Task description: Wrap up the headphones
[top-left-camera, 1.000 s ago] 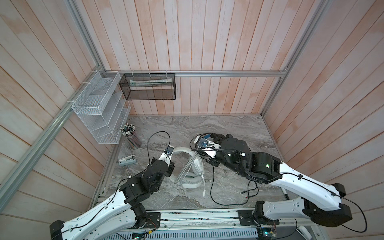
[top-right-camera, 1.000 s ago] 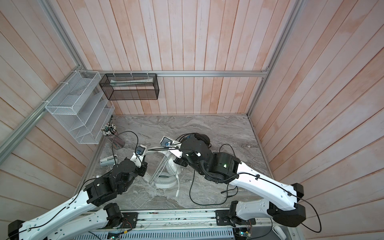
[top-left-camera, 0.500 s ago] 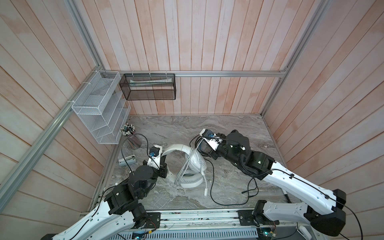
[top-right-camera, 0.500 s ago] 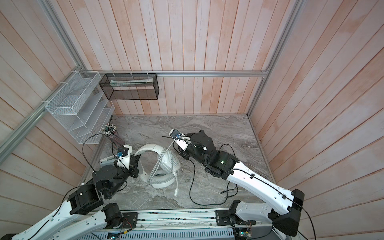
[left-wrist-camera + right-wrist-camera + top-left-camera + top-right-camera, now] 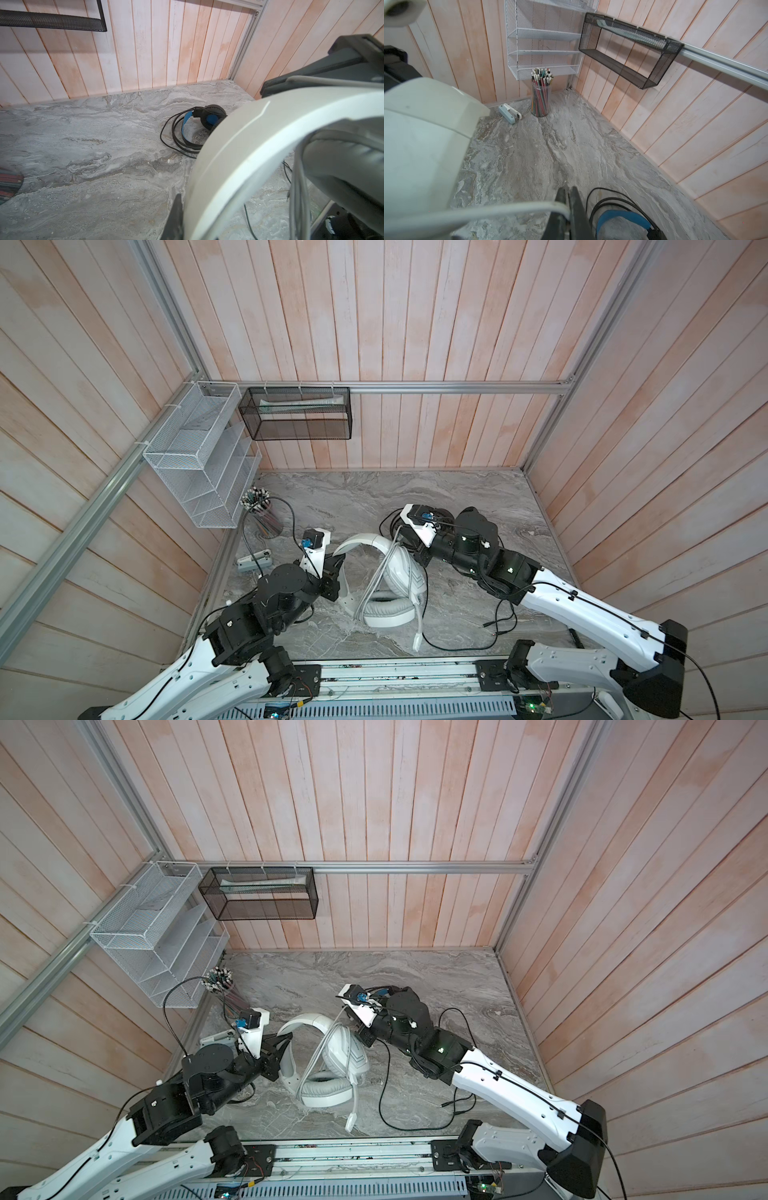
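Mid-wrap, by the look of it: several turns of thin white cable (image 5: 376,580) already laid across the white over-ear headset with padded cups (image 5: 392,589), held up above the middle of the grey marbled tabletop (image 5: 332,497). To do this turn well: hold even tension, lay each pass snug beside the last over the cup, and lead the line round without dragging the headset off its spot. Braced on one side by the left gripper (image 5: 337,568), clamped tight on the headband's left limb. Pinched narrow on the cable at the headset's far side, the right gripper (image 5: 566,194). Just beside it, the black headset with blue-lined band (image 5: 209,116) (cord loops close, easy to snag).
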